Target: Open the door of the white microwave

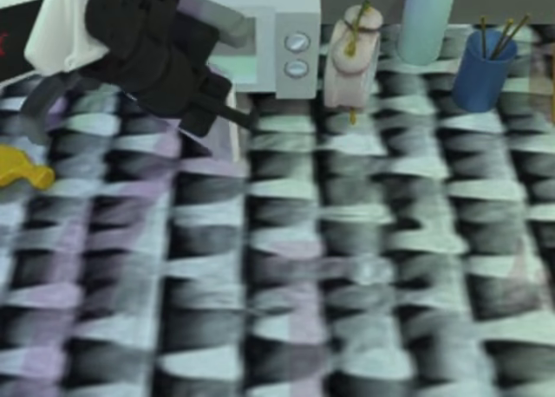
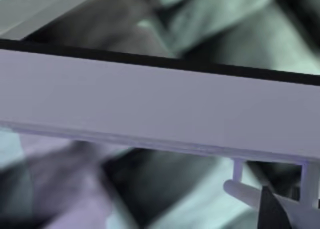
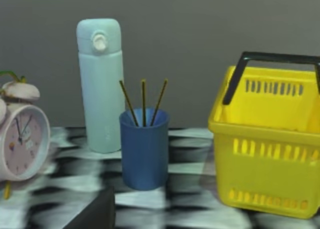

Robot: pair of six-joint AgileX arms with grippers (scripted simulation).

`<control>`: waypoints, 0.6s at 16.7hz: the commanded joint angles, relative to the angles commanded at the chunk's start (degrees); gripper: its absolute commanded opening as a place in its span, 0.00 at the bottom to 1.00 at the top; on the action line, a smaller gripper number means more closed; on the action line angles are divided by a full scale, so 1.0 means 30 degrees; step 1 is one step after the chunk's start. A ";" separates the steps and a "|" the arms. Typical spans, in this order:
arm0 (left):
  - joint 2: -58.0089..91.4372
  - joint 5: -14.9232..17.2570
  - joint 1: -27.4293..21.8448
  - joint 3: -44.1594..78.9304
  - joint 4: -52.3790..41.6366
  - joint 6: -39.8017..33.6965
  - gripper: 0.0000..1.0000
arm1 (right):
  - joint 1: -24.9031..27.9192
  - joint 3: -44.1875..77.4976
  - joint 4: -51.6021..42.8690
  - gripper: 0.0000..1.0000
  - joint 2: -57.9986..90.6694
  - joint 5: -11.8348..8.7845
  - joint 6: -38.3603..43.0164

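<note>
Top view: white microwave [image 1: 286, 33] at the table's far edge, left of centre. Its door [image 1: 236, 130] is swung partway out, edge-on from above. The left gripper [image 1: 227, 111] sits at that free edge, likely to pull it wider.

Left wrist view: door edge [image 2: 160, 109] fills the frame, handle bar [image 2: 250, 194] beside a dark finger; jaw state I cannot tell.

Right wrist view: right arm parked, a dark gripper finger at the bottom left, facing the clock [image 3: 20, 139], bottle [image 3: 101, 84], blue cup [image 3: 145, 149] and yellow basket [image 3: 270, 139].
</note>
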 joint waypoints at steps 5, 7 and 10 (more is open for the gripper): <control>-0.0186 0.0184 0.0141 -0.0145 0.0058 0.0356 0.00 | 0.0000 0.0000 0.0000 1.00 0.0000 0.0000 0.0000; -0.0186 0.0184 0.0141 -0.0145 0.0058 0.0356 0.00 | 0.0000 0.0000 0.0000 1.00 0.0000 0.0000 0.0000; -0.0186 0.0184 0.0141 -0.0145 0.0058 0.0356 0.00 | 0.0000 0.0000 0.0000 1.00 0.0000 0.0000 0.0000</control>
